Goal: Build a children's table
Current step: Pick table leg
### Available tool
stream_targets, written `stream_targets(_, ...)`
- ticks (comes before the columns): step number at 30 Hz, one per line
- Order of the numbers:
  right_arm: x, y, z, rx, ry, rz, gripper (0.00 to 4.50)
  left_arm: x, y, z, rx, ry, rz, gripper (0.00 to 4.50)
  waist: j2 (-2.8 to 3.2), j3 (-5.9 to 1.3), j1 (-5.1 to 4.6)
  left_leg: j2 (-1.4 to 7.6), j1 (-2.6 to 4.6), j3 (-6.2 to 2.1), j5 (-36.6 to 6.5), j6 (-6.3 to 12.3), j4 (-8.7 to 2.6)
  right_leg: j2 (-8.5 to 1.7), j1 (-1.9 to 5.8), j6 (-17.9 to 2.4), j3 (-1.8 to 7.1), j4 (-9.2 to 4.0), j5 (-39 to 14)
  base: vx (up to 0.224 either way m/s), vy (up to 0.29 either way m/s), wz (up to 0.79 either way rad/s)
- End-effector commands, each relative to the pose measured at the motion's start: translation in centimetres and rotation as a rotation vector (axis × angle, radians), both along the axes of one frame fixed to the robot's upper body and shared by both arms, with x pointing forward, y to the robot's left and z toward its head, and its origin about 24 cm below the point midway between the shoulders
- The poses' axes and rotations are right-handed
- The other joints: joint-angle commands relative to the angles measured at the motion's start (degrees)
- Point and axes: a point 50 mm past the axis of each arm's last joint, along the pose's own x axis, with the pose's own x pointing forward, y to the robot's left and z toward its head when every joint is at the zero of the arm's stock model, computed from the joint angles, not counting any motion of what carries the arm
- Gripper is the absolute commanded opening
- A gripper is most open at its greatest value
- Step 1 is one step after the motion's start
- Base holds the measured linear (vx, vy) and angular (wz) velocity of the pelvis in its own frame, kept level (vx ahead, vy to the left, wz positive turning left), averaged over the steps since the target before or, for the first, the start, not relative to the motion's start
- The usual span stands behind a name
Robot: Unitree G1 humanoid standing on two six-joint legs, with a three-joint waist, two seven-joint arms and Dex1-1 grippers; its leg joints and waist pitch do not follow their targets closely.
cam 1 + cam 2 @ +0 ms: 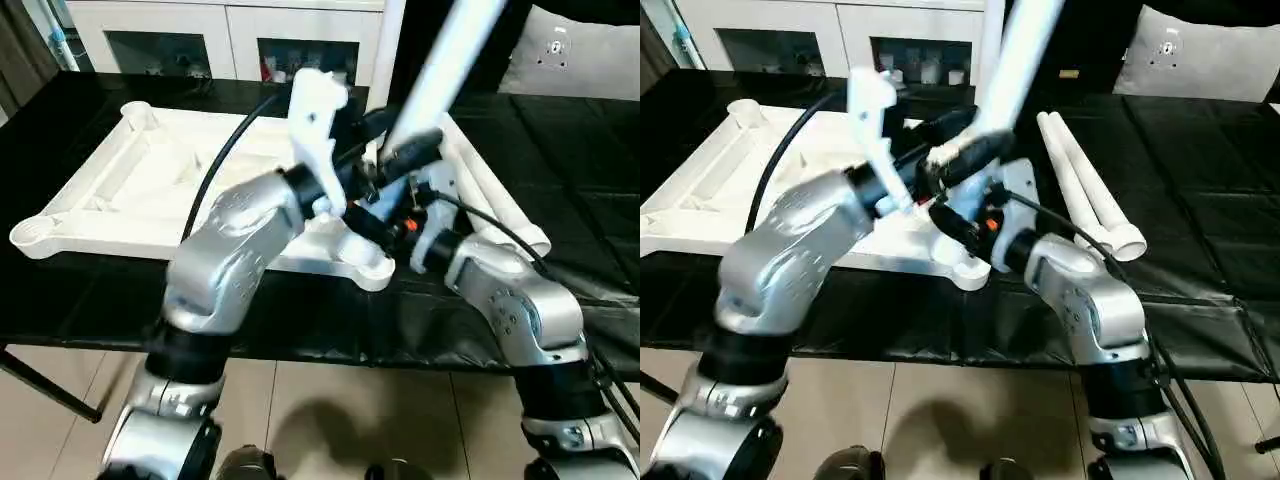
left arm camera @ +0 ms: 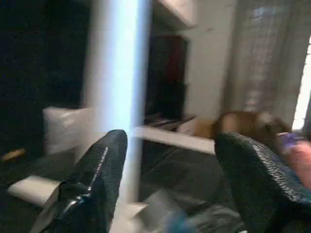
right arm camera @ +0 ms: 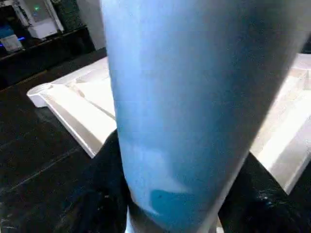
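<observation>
- Table top [image 1: 150, 190], white, lies upside down on the black worktop [image 1: 300, 320], ribbed underside up, its near edge close to the worktop's front edge.
- Nearest, two silver forearms reach in over the worktop's front edge and meet above the top's near right corner socket [image 1: 372, 272].
- Right pincer [image 3: 170, 194] is clamped on a white leg [image 1: 440, 70]; in the right wrist view the tube sits tight between its two black fingers [image 3: 97, 194].
- That leg rises steeply from the pincers, leaning to the right and away, and runs out of the head views at the upper edge.
- Left pincer [image 2: 167, 184] stands open; in the left wrist view its fingers [image 2: 97, 179] are spread with a gap between them, and the leg stands beyond them just by one finger, not gripped.
- Two more legs [image 1: 1090, 190] lie side by side on the worktop, just right of the top, their open ends toward the robot.
- Farther left, another corner socket [image 1: 137, 112] marks the top's far corner.
- Behind the worktop stands a white cabinet [image 1: 220, 35] with glass doors.
</observation>
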Motion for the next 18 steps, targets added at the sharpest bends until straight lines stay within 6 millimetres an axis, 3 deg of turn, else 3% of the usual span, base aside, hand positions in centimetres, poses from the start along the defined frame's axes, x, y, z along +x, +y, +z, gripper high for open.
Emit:
stream_targets(1,0.1,-0.3,0.1,-0.004,-0.013,-0.022,1.89,-0.6,-0.3,0.3,-0.025,-0.002,-0.067,3.59,-0.39,-5.57,0.07,0.8,0.92,0.25,-6.94,0.57,-3.65,-2.78,3.37,-11.89,1.47,-4.24,-6.02,0.0,0.0,0.0)
stream_targets(7,-0.1,-0.7,0.1,0.016,-0.018,-0.044,1.89,-0.7,0.7,1.0,-0.138,0.014,-0.106,4.08,-0.53,-5.54,-0.15,0.68,0.81,0.25,-7.15,0.26,-3.66,-2.68,3.61,-11.84,1.45,-4.23,-5.62,0.0,0.0,0.0)
stream_targets(12,-0.3,-1.8,-0.1,0.008,-0.026,-0.083,1.89,0.9,3.7,0.5,-0.182,0.058,-0.004,4.48,-0.47,-5.34,-0.41,0.52,0.98,0.26,-7.92,0.33,-3.76,-2.42,3.42,-10.75,1.46,-4.53,-7.03,0.0,0.0,0.0)
stream_targets(15,-0.3,-2.4,0.1,0.001,-0.055,-0.121,1.89,3.4,5.4,-1.6,-0.035,0.118,0.207,4.49,-0.29,-5.25,-0.5,0.66,1.17,0.13,-8.75,0.0,-3.95,-2.35,3.18,-9.33,1.43,-4.77,-8.72,0.0,0.0,0.0)
stream_targets(17,-0.3,-2.5,0.2,-0.001,-0.06,-0.13,1.89,4.0,5.7,-2.2,0.021,0.12,0.26,4.49,-0.2,-5.35,-0.57,0.65,1.29,0.05,-9.05,-0.28,-4.0,-2.37,3.17,-7.96,1.47,-4.71,-9.48,0.0,0.0,0.0)
stream_targets(18,-0.2,-3.1,0.2,-0.01,-0.062,-0.158,1.89,4.9,6.3,-3.8,0.199,0.088,0.327,4.49,-0.25,-5.32,-0.39,0.7,1.32,-0.09,-8.62,-0.11,-4.17,-2.5,3.04,-7.6,1.5,-5.04,-9.77,0.0,0.0,0.0)
